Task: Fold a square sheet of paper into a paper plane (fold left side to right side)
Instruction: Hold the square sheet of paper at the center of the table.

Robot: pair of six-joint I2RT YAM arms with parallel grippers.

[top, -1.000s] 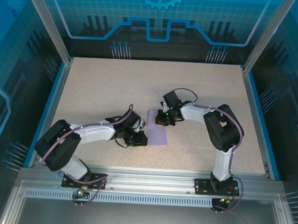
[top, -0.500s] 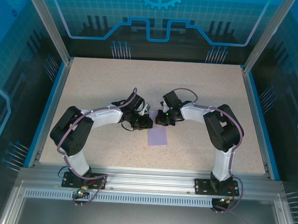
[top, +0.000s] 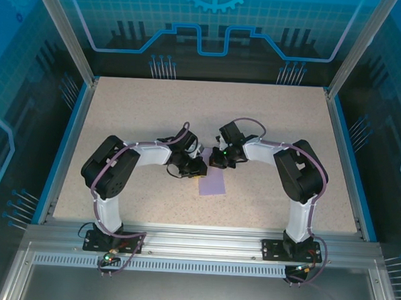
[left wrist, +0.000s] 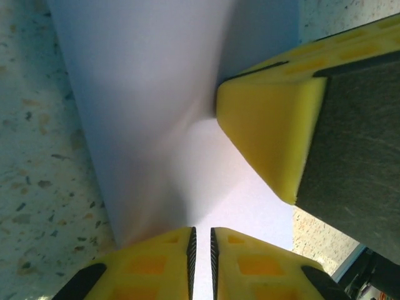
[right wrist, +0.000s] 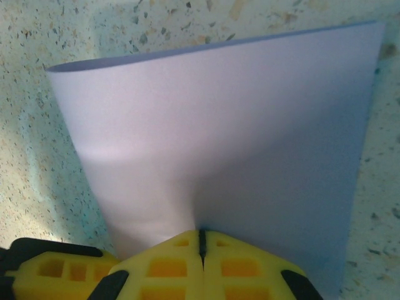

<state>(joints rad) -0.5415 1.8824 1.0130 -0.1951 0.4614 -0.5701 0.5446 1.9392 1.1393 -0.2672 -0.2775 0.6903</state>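
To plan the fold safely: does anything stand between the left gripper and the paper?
Nothing visible does. The left gripper has its tips at the paper; the right gripper touches the paper just beyond them.

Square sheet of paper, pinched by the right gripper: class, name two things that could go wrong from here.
1. If the left gripper shuts too, it and the right gripper pinch the square sheet of paper close together; pulling apart might tear it.
2. The sheet bows up off the table, so a crease may land crooked.
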